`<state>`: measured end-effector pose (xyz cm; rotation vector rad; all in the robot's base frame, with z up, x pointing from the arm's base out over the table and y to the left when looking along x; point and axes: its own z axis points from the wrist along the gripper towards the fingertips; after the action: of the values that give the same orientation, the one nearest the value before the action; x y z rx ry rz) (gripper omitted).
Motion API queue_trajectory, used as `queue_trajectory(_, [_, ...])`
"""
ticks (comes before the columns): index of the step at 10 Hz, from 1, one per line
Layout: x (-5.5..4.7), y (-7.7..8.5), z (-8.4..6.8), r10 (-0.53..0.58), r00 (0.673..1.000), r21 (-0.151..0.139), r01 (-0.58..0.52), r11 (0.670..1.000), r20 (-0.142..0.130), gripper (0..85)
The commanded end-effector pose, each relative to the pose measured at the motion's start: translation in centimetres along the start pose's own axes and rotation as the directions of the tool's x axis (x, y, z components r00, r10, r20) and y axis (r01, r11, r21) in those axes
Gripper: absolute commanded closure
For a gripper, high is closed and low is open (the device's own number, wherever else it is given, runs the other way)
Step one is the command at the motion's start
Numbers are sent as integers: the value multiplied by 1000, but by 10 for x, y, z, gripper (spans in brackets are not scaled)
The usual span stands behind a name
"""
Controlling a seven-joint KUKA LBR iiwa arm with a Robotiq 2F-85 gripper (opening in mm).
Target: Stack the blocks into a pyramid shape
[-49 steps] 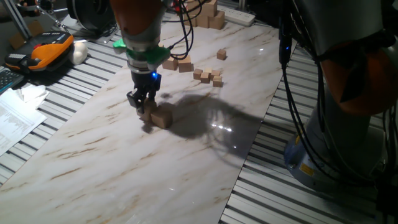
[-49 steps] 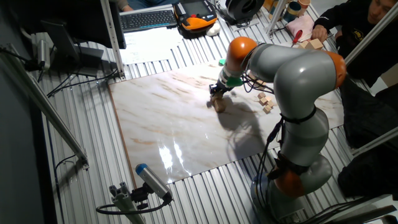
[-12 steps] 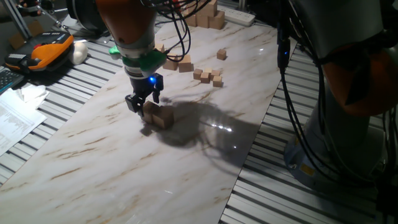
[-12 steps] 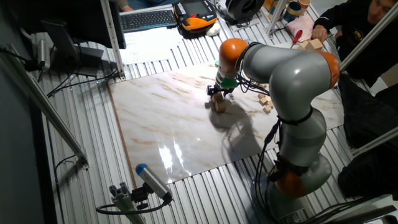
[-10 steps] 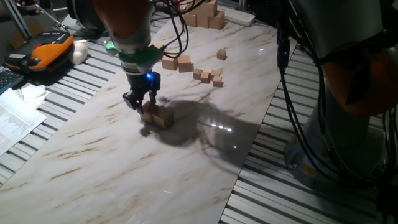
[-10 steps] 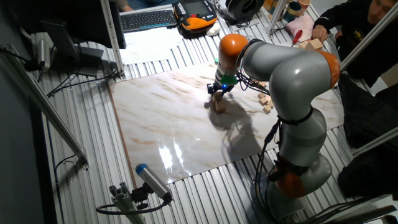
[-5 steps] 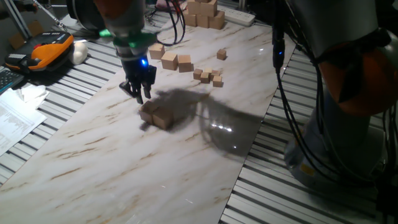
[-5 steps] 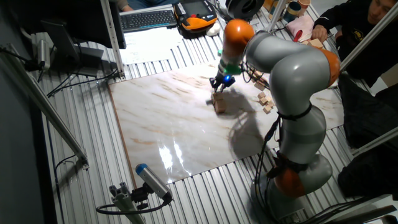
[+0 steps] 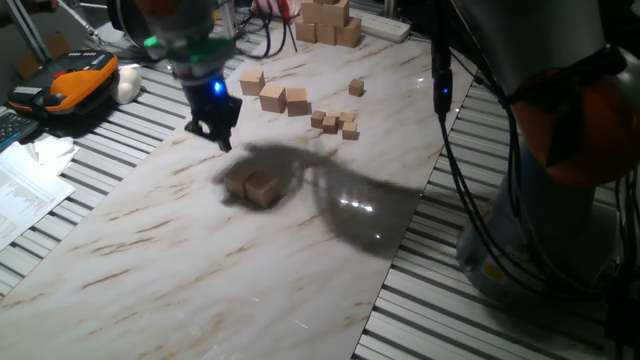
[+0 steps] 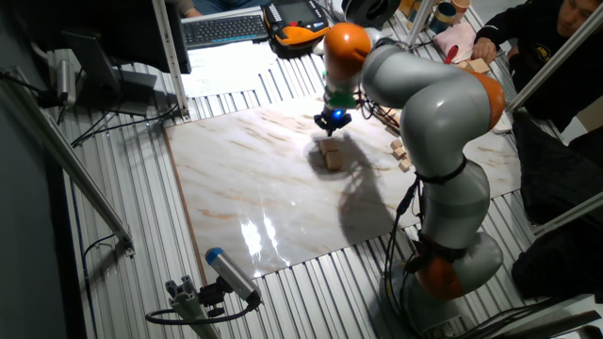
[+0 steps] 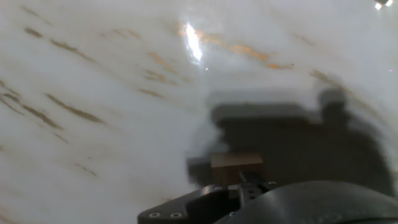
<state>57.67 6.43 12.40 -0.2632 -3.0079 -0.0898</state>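
Matt wood on glossy marble-look board

The blocks (image 9: pixel 252 186) are plain light-tan wood, unvarnished and dull. The tabletop board (image 9: pixel 200 260) is smooth, glossy, veined like marble, mirroring lamps. Around it lies ribbed metal decking (image 9: pixel 500 320).

Marble-patterned table (image 9: pixel 200 260), two touching blocks (image 9: pixel 253 186), scattered blocks (image 9: pixel 285 99)
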Motion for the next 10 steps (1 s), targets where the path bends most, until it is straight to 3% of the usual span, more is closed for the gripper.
queue_trajectory(1, [-4, -7, -4, -67, 998, -10, 67, 998, -8, 850])
queue_trajectory(2, [-8, -14, -8, -40, 999, -55, 40, 998, 2, 850])
queue_trajectory(3, [-10, -18, -9, -69, 997, -56, 72, 996, 39, 850])
queue_trajectory(4, [-11, -19, -10, -89, 994, 6, 89, 996, 69, 850])
queue_trajectory(5, [-12, -20, -10, -96, 994, 71, 92, 993, 57, 850])
queue_trajectory(6, [-13, -24, -12, -110, 994, 114, 109, 987, 4, 850])
queue_trajectory(7, [-16, -29, -15, -128, 992, 122, 127, 984, -1, 850])
queue_trajectory(8, [-20, -37, -15, -110, 994, 110, 109, 988, -3, 850])
queue_trajectory(9, [-24, -48, -10, -61, 998, 78, 61, 995, 2, 850])
queue_trajectory(10, [-27, -53, -7, -49, 998, 77, 47, 996, 26, 850])
